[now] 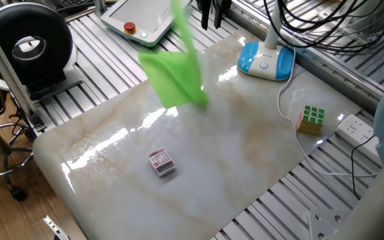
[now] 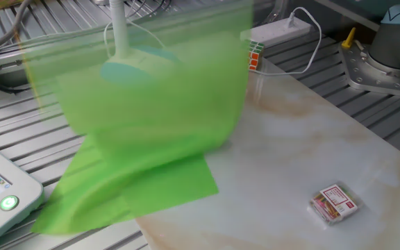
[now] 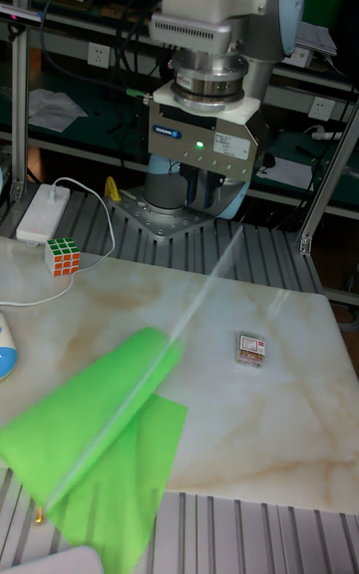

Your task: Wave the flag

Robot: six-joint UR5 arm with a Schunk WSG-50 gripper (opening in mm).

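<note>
The gripper (image 3: 202, 197) hangs above the table's far side, fingers pointing down and parted, with the flag's stick (image 3: 204, 282) falling free below them. In the tall view the stick slants away from the fingers, down and toward the camera, smeared into a pale streak. The flag (image 3: 95, 431) hangs off its lower length, well below the gripper and out to one side of it, its bright green cloth spread low over the near table edge and folded on itself.

In one fixed view the cloth (image 1: 174, 73) sits just under the dark fingers (image 1: 208, 11), blurred, with its lower edge near the marble. In the other fixed view the green sheet (image 2: 144, 153) fills most of the left half, half see-through from motion, with a lamp-like white post showing through it.

Farther out from the gripper, a small card box (image 3: 251, 350) lies flat on the table (image 3: 269, 425), below and slightly to the gripper's side, well apart from the cloth. It is shut, so I cannot tell what it holds. A puzzle cube (image 3: 63, 256) stands near the table's corner, off to the other side of the gripper, beside a white cable (image 3: 85, 231) that runs to a power strip (image 3: 43, 212). A blue and white base (image 1: 265, 60) sits on the table just beside the gripper in one fixed view.
</note>
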